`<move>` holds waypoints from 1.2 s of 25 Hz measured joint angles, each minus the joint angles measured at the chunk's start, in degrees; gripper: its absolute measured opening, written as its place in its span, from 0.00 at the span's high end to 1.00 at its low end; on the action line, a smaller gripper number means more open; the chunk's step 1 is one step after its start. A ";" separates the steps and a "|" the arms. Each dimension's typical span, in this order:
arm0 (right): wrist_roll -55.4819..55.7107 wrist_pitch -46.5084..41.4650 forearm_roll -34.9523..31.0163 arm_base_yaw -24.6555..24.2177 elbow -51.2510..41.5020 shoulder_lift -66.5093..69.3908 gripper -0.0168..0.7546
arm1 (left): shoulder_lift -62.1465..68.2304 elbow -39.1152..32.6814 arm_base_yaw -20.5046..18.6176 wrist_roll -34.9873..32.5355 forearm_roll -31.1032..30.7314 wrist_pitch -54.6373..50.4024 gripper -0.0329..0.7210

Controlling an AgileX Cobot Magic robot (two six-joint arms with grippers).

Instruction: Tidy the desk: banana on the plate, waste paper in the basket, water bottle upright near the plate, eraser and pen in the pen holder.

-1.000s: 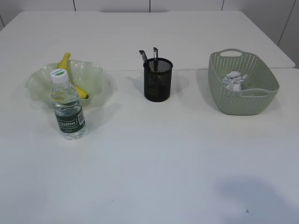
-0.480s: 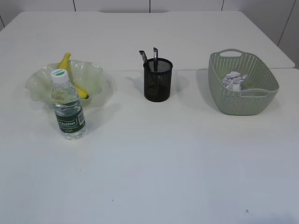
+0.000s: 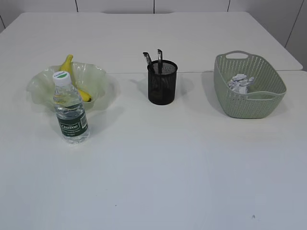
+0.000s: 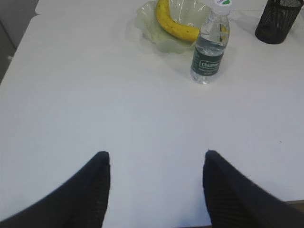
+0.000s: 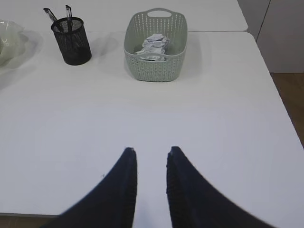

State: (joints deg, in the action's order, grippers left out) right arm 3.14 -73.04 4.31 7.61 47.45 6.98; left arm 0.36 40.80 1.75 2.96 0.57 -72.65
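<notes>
A: Start at the left. What sits there?

B: A pale green, wavy-edged plate (image 3: 103,79) with a yellow banana (image 3: 72,76) curved inside it. Just in front stands the water bottle (image 3: 70,109), upright, clear, with a white cap and a dark green label. In the exterior view it overlaps the plate's front rim; the left wrist view shows it just beside the plate.

A: And the middle?

B: A black mesh pen holder (image 3: 162,82), two pens (image 3: 159,54) poking out of the top. I cannot see an eraser through the mesh.

A: The right?

B: A grey-green perforated basket (image 3: 249,103) with handle slots. A crumpled white ball of waste paper (image 3: 240,82) lies inside, toward the far end.

A: The arms?

B: Neither shows in the exterior view. The left gripper (image 4: 154,187) hangs over bare table (image 3: 168,172), its dark fingers spread wide, nothing between them. The right gripper (image 5: 151,183) has its fingers drawn close with a narrow gap, pinching nothing, well short of the basket.
</notes>
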 joint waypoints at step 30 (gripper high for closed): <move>0.00 -0.02 -0.43 0.00 -15.56 -4.52 0.76 | 0.00 -7.80 0.00 0.10 -1.52 0.04 0.38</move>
State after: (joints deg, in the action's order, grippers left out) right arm 3.14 -73.06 3.87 7.61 31.89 2.46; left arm 0.36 33.00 1.75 3.05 -0.95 -72.60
